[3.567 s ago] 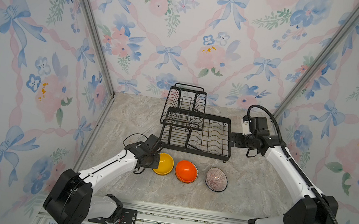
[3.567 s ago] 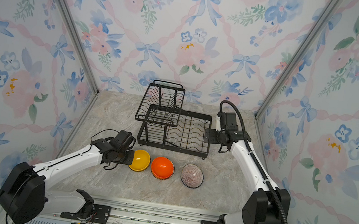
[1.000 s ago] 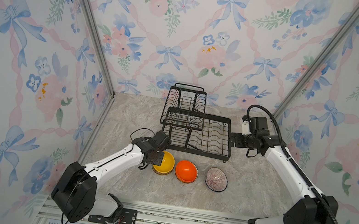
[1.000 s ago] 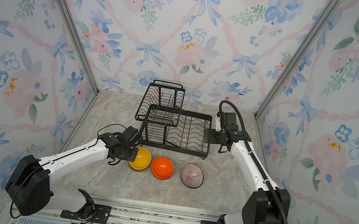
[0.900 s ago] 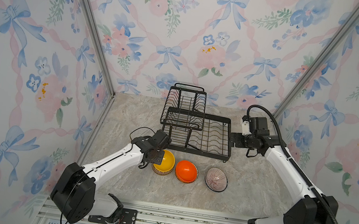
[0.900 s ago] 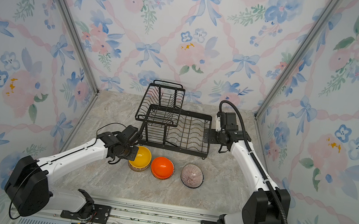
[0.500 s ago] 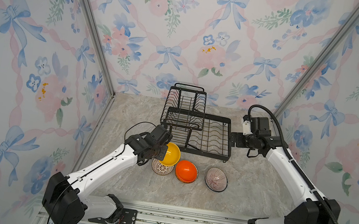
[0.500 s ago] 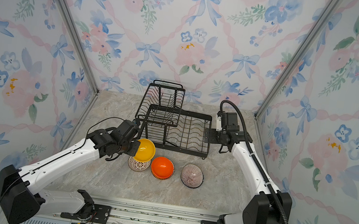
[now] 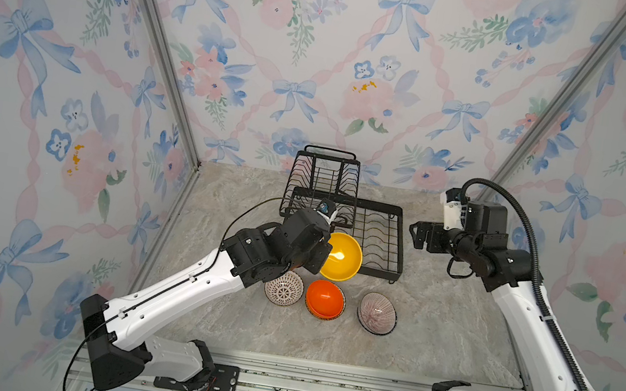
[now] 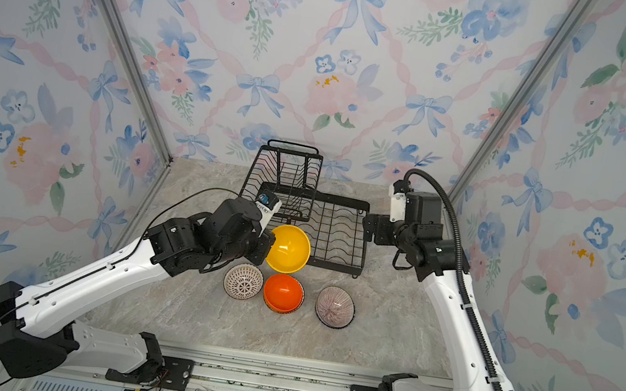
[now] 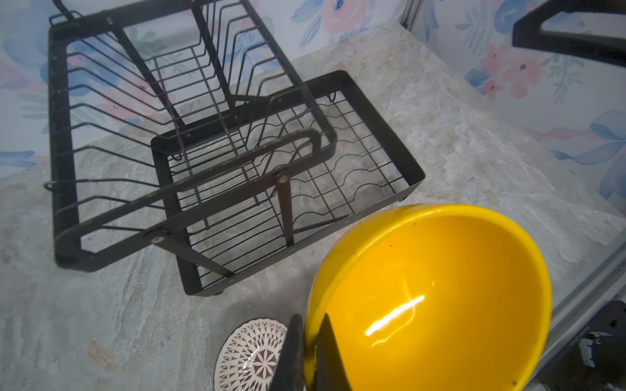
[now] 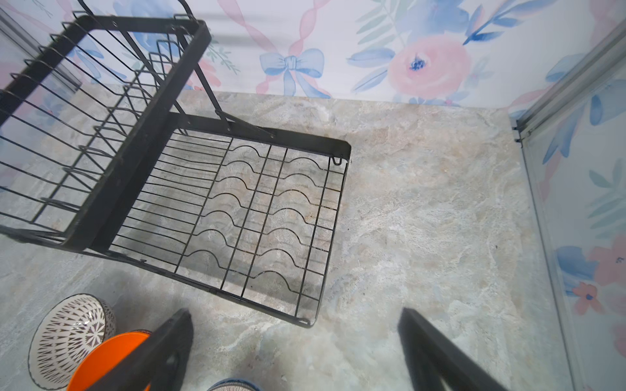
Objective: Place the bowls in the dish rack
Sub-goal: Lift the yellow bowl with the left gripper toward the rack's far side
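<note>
Bowl transfer: left jaws are gripping the yellow bowl [image 9: 342, 257] mid-frame beside the dish rack [image 9: 379, 206]; right jaws are gaping open. Next, likely passing it to the right jaws.

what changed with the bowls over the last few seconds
The left gripper, shut on the yellow bowl's rim, lifted it off the table and carried it, tilted, toward the dish rack. That uncovered the lattice bowl where it had sat. The orange bowl, the pink-striped bowl and the rack stayed put, while the open right gripper beside it rose.
</note>
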Controlling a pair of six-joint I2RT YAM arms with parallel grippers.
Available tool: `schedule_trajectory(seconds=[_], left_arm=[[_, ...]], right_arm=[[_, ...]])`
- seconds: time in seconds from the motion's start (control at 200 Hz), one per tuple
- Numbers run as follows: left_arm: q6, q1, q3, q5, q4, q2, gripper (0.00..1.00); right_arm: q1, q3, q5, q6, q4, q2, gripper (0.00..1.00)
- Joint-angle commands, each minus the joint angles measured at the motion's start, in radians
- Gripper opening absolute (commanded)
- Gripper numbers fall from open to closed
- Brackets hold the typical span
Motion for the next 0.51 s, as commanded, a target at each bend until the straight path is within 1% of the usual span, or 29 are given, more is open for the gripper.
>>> schedule_trajectory(seconds=[0.0,0.105,0.215,0.29,0.395,0.5], left_arm=[[0.070,-0.009,0.036,0.056,0.173,-0.015,0.00],[0.129,-0.009,0.075,0.064,0.262,0.013,0.00],[0.224,-0.008,0.166,-0.001,0.304,0.101,0.00],[0.285,0.001,0.240,-0.040,0.310,0.174,0.00],[0.344,0.034,0.335,-0.067,0.313,0.272,0.00],[0.358,0.078,0.403,-0.058,0.316,0.345,0.00]], right_arm=[[0.013,0.053,-0.027,0.014,-0.056,-0.039,0.97],[0.013,0.077,-0.036,0.016,-0.064,-0.065,0.97],[0.009,0.109,-0.055,0.020,-0.055,-0.084,0.97],[0.005,0.136,-0.088,0.027,-0.042,-0.088,0.97],[0.005,0.171,-0.140,0.042,-0.023,-0.081,0.97],[0.005,0.198,-0.163,0.050,-0.004,-0.069,0.98]])
